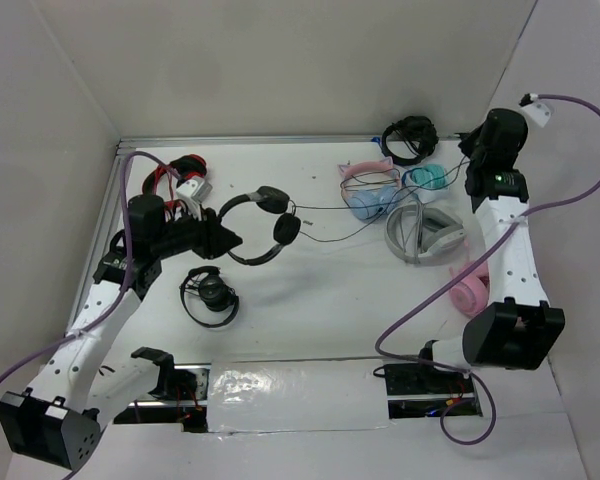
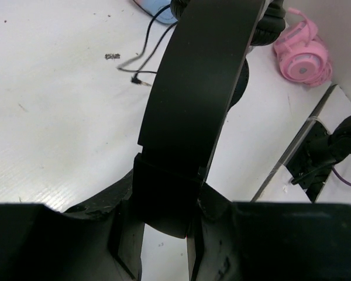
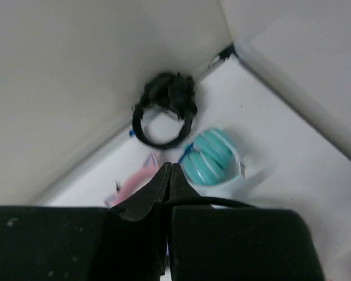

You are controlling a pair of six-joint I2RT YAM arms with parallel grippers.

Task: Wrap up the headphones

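Note:
The black headphones (image 1: 273,200), with a thin headband and round ear pads, hang above the table left of centre. My left gripper (image 1: 226,240) is shut on their headband (image 2: 193,88), which fills the left wrist view between my fingers (image 2: 124,202). Their long thin cable (image 1: 330,209) stretches right across the table to my right gripper (image 1: 467,160) at the back right. In the right wrist view that gripper (image 3: 168,168) is shut, with the cable (image 3: 222,202) coming out beside the fingers. The cable's plug (image 2: 141,82) lies on the table.
A red pair (image 1: 180,175) lies at the back left, and a compact black pair (image 1: 210,295) lies near my left arm. Pink cat-ear (image 1: 365,175), blue (image 1: 365,205), teal (image 1: 425,178), grey (image 1: 425,235) and pink (image 1: 472,290) headphones cluster at the right. Another black pair (image 1: 410,140) sits in the back corner.

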